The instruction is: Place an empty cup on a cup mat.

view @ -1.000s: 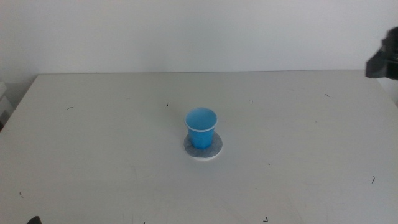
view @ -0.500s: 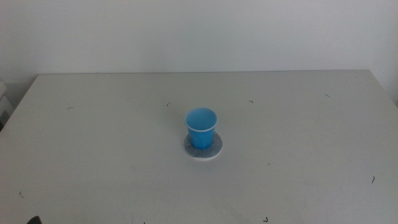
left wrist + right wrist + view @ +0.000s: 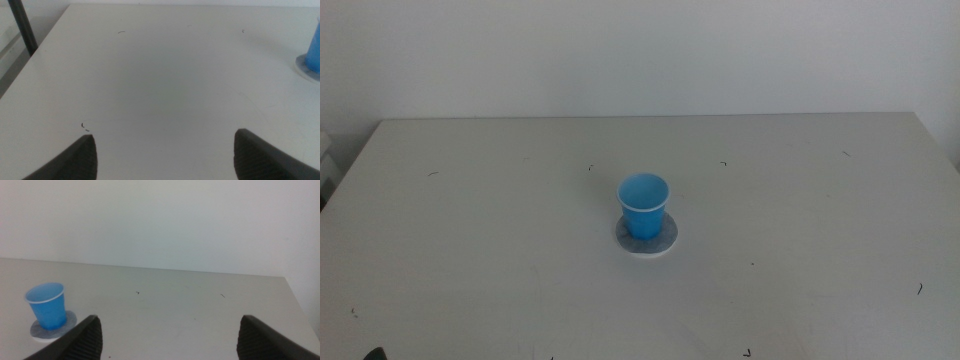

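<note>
text: none legible | cup [image 3: 643, 205]: plain, unmarked | table [image 3: 800, 220]: only small dark scuffs

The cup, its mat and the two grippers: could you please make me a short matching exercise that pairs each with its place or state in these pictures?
Column one:
1. the cup
2. the cup mat
3. the left gripper
4. the right gripper

Column two:
A. flat on the table, grey with a white edge
B. open, holding nothing, with the cup at the far side edge of its wrist view
C. upright, blue, standing on the mat
D. open, holding nothing, its wrist view showing the whole cup and the wall behind

Pairs: 1-C, 2-A, 3-B, 4-D
</note>
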You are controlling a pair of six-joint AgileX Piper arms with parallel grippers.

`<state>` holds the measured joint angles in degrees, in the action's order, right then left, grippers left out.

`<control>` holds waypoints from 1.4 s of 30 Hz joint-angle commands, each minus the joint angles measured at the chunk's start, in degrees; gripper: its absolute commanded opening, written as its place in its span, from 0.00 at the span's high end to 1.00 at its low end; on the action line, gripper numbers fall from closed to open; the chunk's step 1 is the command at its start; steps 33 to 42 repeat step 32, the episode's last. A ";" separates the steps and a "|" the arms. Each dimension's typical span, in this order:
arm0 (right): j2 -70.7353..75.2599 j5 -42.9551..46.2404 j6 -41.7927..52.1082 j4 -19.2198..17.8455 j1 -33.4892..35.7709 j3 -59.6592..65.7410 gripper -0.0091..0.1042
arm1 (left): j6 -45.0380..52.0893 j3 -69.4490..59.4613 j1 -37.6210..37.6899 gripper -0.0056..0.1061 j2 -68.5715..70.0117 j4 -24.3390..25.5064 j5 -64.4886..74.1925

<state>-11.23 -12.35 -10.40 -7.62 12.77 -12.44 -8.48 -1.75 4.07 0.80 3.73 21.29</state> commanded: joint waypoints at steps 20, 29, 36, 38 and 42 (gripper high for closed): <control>13.32 5.13 0.71 6.73 -5.83 13.75 0.16 | -0.61 0.34 -0.06 0.01 0.64 0.02 -3.78; 13.33 4.70 0.71 6.94 -5.83 13.69 0.16 | -0.61 0.34 -0.06 0.01 0.64 0.02 -3.78; 13.33 4.70 0.71 7.29 -5.83 13.69 0.16 | -0.61 0.34 -0.06 0.01 0.64 0.02 -3.78; 13.33 4.70 0.71 7.29 -5.83 13.69 0.16 | -0.61 0.34 -0.06 0.01 0.64 0.02 -3.78; 13.33 4.70 0.71 7.29 -5.83 13.69 0.16 | -0.61 0.34 -0.06 0.01 0.64 0.02 -3.78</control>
